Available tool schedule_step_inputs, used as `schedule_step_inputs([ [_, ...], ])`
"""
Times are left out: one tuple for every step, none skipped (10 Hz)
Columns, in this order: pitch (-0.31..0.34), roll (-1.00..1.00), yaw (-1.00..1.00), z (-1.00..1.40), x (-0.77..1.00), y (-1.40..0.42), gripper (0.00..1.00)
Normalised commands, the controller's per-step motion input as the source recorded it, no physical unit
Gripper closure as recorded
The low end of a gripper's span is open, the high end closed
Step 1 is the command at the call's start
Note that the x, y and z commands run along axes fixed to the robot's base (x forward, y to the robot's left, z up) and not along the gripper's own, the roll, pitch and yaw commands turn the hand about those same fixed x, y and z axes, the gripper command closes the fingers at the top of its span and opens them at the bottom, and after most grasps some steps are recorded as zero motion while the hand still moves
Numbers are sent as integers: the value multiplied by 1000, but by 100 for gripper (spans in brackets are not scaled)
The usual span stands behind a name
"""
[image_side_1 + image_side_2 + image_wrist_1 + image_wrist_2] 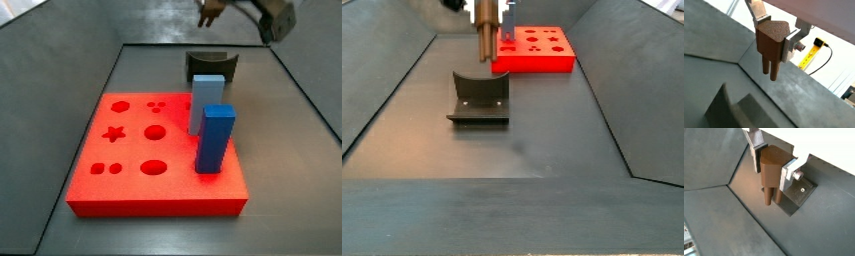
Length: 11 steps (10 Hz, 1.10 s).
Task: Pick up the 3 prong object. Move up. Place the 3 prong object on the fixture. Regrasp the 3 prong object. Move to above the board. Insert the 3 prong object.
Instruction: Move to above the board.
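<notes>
two silver fingers [793, 44] of the gripper [774, 35] clamp the flat sides of the 3 prong object [771, 42], a brown wooden piece hanging prongs-down; both wrist views show the narrowly set jaws pressed against it, and the piece [773, 172] is clear of the grey floor below. in a side view, the red board [154, 145] fills the left and centre of the tray, its holes cut as circles, a star and three small dots, with two tall blue blocks [214, 135] standing upright in its right half. behind them sits the dark fixture [210, 65], apart from the board, and the gripper [210, 18] hangs near the top edge above it. in a side view from the opposite end, the held piece [481, 38] hangs above the fixture [478, 98], not touching it, with the board [536, 50] farther right.
</notes>
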Motion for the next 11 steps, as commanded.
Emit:
schedule_step_inputs([
  [24,-118,-72,1000,-148,-30,100],
  [38,-107,-53,1000,-144,-26,100],
  [47,-96,-41,1000,-140,-22,100],
  [58,-82,-25,1000,-135,-17,100],
  [65,-78,-16,1000,-131,-16,100],
  [76,-68,-3,1000,-117,-11,100],
  [79,-63,5,909,-100,-9,100],
  [81,-56,22,624,-56,-8,100],
  [82,-55,31,454,-32,-9,100],
  [94,-52,40,287,-14,-7,100],
  [47,-1000,-76,179,-399,-1000,100],
])
